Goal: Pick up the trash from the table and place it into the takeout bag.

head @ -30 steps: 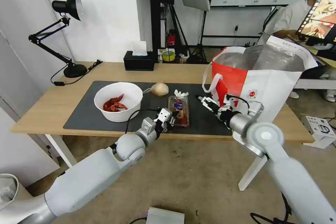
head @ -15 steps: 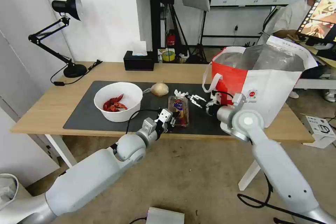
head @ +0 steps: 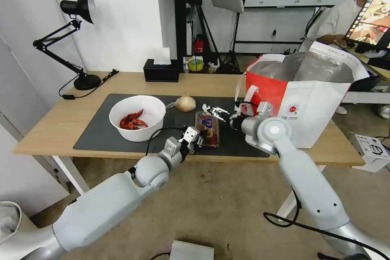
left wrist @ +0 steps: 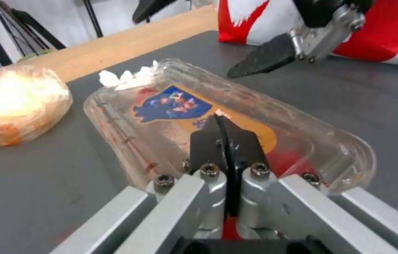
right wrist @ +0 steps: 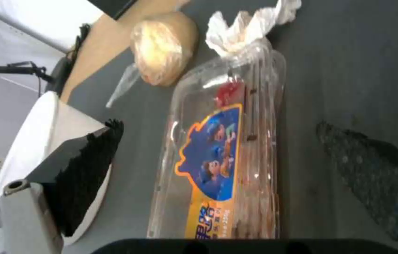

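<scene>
On the table point(head: 53, 126) a dark mat point(head: 97, 136) carries the trash: a white bowl point(head: 137, 124) of red shells, a tan wrapped lump point(head: 185, 102), a clear plastic tray point(head: 207, 128) and a crumpled tissue point(head: 210, 108) at the tray's far end. The red-and-white takeout bag point(head: 308, 89) stands open at the right. My right gripper point(head: 215, 111) hovers open over the tray point(right wrist: 227, 151), one finger point(right wrist: 86, 169) on each side of it. My left gripper point(head: 195, 138) is shut, its tips point(left wrist: 225, 130) at the middle of the tray point(left wrist: 236, 106).
A black desk lamp point(head: 77, 48) and a black tissue box point(head: 161, 71) stand along the table's back. A pale bin point(head: 8, 219) sits on the floor at lower left, and a small box point(head: 371, 150) lies on the floor at the right.
My right gripper has swung left, from in front of the bag to above the tray's far end. The left arm and the trash have stayed put.
</scene>
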